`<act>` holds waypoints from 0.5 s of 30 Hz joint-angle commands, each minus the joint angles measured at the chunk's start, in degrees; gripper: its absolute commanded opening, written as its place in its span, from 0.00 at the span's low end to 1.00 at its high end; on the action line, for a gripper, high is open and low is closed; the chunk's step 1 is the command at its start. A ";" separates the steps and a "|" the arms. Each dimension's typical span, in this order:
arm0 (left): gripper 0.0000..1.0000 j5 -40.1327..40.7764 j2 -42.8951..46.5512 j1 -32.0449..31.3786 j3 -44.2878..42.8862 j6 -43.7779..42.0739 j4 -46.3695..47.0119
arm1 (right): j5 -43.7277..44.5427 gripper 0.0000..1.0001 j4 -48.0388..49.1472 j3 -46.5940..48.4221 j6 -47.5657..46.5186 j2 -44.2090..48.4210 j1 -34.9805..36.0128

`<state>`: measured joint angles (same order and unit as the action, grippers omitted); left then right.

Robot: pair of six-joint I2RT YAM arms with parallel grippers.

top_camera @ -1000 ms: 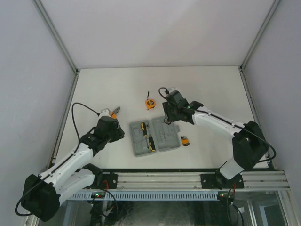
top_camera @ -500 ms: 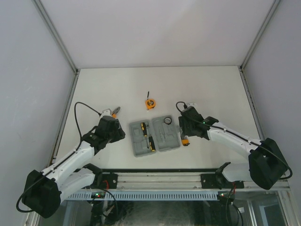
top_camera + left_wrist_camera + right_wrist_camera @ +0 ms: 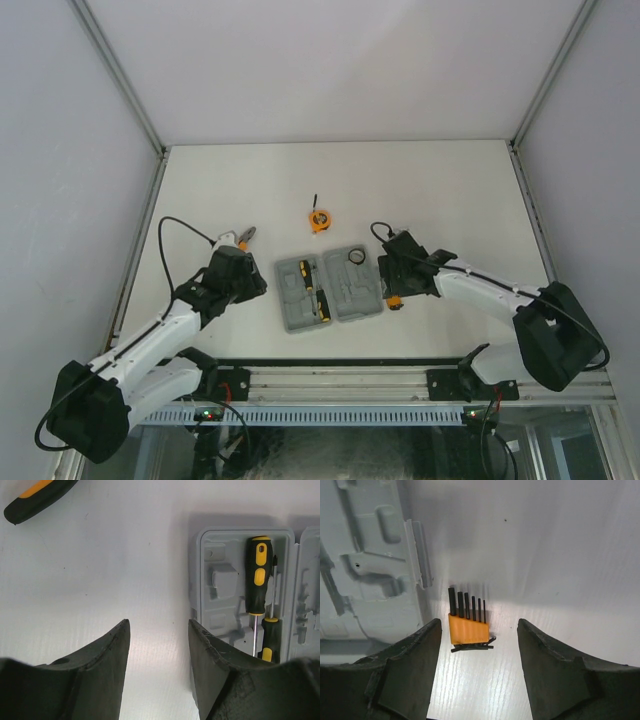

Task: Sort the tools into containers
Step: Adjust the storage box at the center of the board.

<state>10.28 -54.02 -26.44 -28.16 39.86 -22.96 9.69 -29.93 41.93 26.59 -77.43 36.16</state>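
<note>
1. The grey tool case lies open and flat on the white desk, near its front edge, between the two arms.
2. Two black-and-yellow screwdrivers sit in the recesses of the case's left half, one partly ahead of the other, their shafts running the same way.
3. A small dark ring rests in the far part of the case's right half.
4. The left fingers stand apart with nothing between them, over bare desk just left of the case.
5. The orange-handled pliers lie on the desk beyond the left arm, apart from the case. Only a handle tip shows at the top corner of the left wrist view.
6. The right fingers are spread apart over the desk just right of the case.
7. The small orange bit set lies on the desk between those fingers, its black bits pointing away from the wrist camera. Neither finger clamps it, and bare desk shows on both sides of it.
8. The round orange tape measure sits on the desk beyond the case, well apart from both arms.
</note>
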 commanded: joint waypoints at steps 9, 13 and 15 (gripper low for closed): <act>0.54 -0.12 -0.36 0.24 -2.13 -1.10 1.79 | -0.61 0.61 2.89 0.07 -0.37 -4.10 -0.16; 0.54 0.35 -0.68 0.25 -2.93 -1.10 1.50 | -1.30 0.66 3.50 0.29 -0.63 -4.84 0.71; 0.55 0.75 -1.17 0.33 -3.79 -1.10 0.75 | -1.42 0.68 3.63 0.52 -0.66 -5.30 1.04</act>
<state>10.31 -54.61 -26.44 -28.25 39.83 -22.87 8.69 -28.64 41.93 26.37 -81.87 36.45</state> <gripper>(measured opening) 0.545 0.662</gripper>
